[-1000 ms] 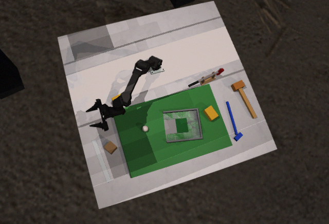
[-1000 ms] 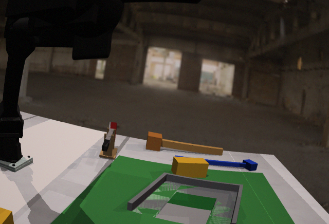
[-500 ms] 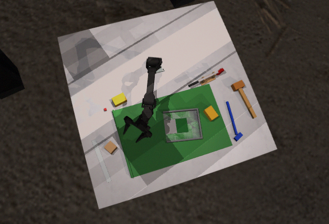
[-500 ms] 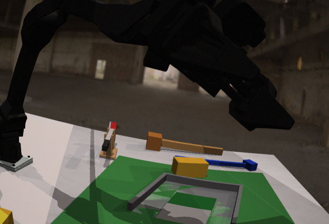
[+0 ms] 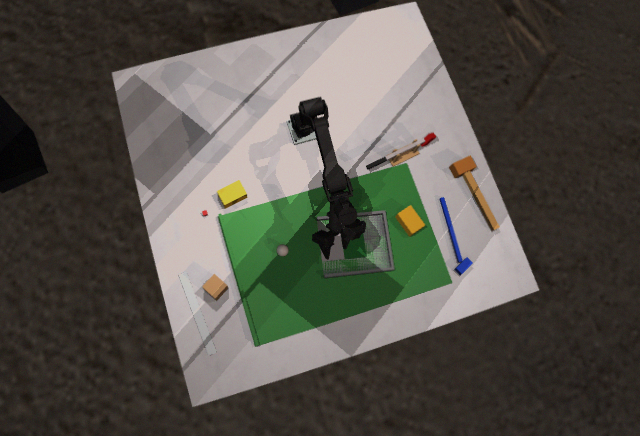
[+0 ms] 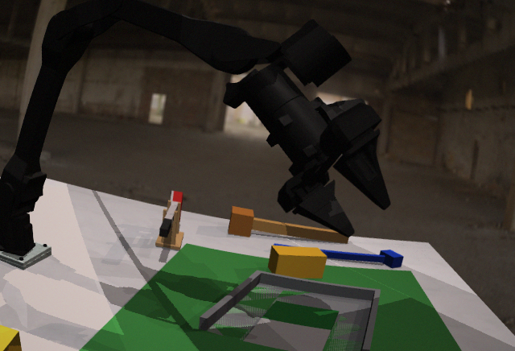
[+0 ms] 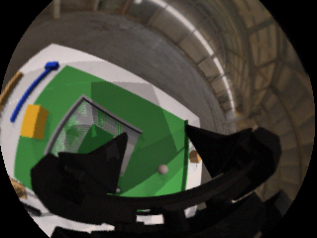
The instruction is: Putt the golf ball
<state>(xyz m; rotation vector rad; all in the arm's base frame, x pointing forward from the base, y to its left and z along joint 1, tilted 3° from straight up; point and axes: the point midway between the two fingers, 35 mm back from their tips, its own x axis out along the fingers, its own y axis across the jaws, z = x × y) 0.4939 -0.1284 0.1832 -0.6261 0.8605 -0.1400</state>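
1. Table (image 5: 361, 49) (image 6: 62, 318) (image 7: 59, 55): below the fingers.
2. Green mat (image 5: 258, 235) (image 6: 424, 318) (image 7: 74, 79): under the gripper (image 5: 336, 251) (image 6: 369, 221) (image 7: 157, 131). Fingers: spread, holding nothing, raised above the mat.
3. Ramp enclosure (image 5: 390, 242) (image 6: 320, 285) (image 7: 113, 115): below the fingers, with the raised green (image 5: 355, 250) (image 6: 303, 312) (image 7: 96, 139) inside.
4. Wooden mallet (image 5: 481, 201) (image 6: 299, 229) (image 7: 9, 89) and blue mallet (image 5: 451, 229) (image 6: 353, 255) (image 7: 31, 91): beyond the mat, well apart from the fingers.
5. Red putter (image 5: 429, 139) (image 6: 177, 196): tilted on its wooden stand (image 5: 405, 157) (image 6: 161, 241), back toward the arm's base from the fingers and off to one side.
6. Golf ball (image 5: 282, 250) (image 7: 162, 170): on the mat, just outside the fingers, opposite the orange block (image 5: 410, 220) (image 6: 297, 262) (image 7: 34, 121).

CAUTION: a low sweep toward the putter could knock the enclosure or orange block. Off-centre closing could tip the stand. A poorly seated handle could twist at impact; an excessive stroke could send the ball past the green.

COUNT: putter, 1; stand, 1; mallets, 2; ball, 1; enclosure, 1; large blocks, 3; small red cube (image 5: 204, 212), 1; translucent strip (image 5: 196, 312), 1.
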